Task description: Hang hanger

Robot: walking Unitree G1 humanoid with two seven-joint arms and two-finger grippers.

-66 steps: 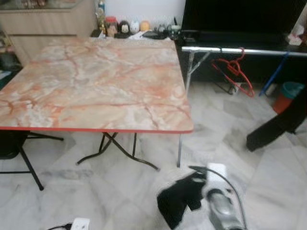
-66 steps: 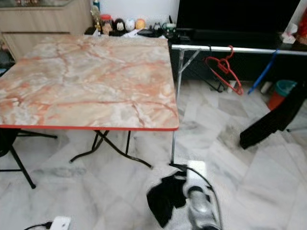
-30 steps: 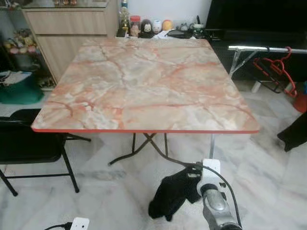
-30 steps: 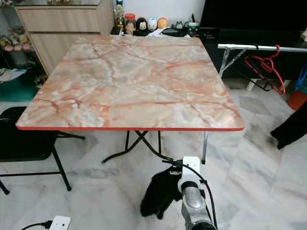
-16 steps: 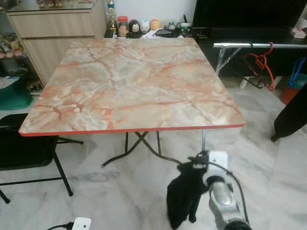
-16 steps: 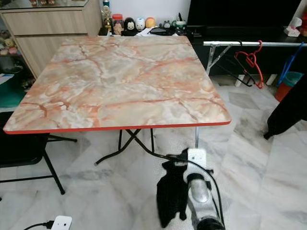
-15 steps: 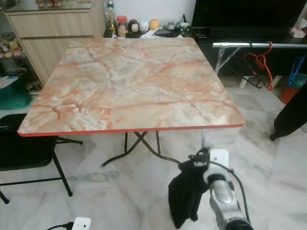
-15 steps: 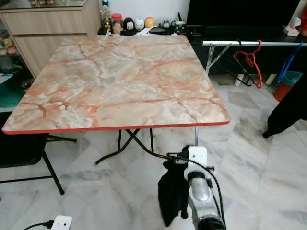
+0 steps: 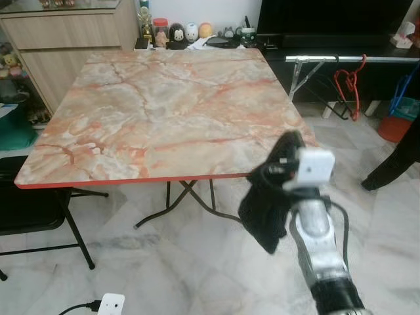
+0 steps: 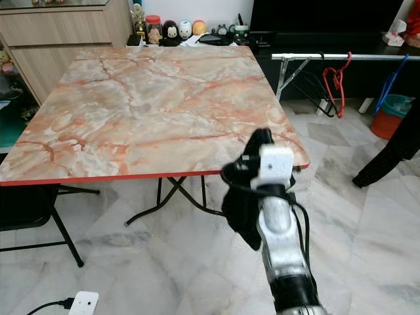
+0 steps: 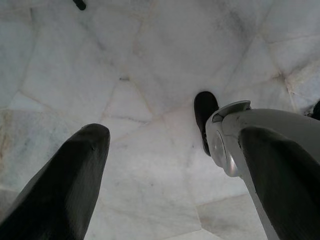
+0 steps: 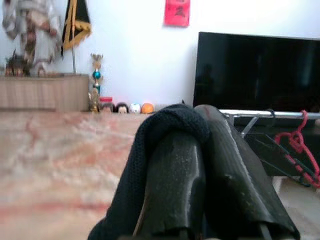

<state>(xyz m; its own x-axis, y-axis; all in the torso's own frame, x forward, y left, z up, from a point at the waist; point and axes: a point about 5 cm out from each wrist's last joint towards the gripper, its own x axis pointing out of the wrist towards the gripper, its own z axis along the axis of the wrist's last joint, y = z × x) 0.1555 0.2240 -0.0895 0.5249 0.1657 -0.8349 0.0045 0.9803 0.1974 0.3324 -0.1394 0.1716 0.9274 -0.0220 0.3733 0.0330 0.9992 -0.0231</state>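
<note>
The right end effector [image 9: 283,157] is raised at about 3 o'clock in the head views, level with the near right corner of the counter [image 9: 164,105]. Its fingers [image 12: 220,190] are pressed together on a black cloth [image 9: 262,210], which drapes over one fingertip in the right wrist view and hangs below the wrist in front of the counter's edge.

The red hanger [image 9: 348,82] hangs on a silver rail [image 9: 315,59] at 1 o'clock, well apart from the end effector, in front of a dark TV [image 12: 255,70]. A blue hanger [image 9: 401,82] hangs further along the rail, above an orange bin [image 9: 396,128].

The left end effector [image 11: 170,175] points down at the marble floor [image 11: 135,75] with its fingers [image 11: 70,180] spread wide and nothing between them.

A black chair [image 9: 33,210] stands at 9 o'clock beside the counter.
</note>
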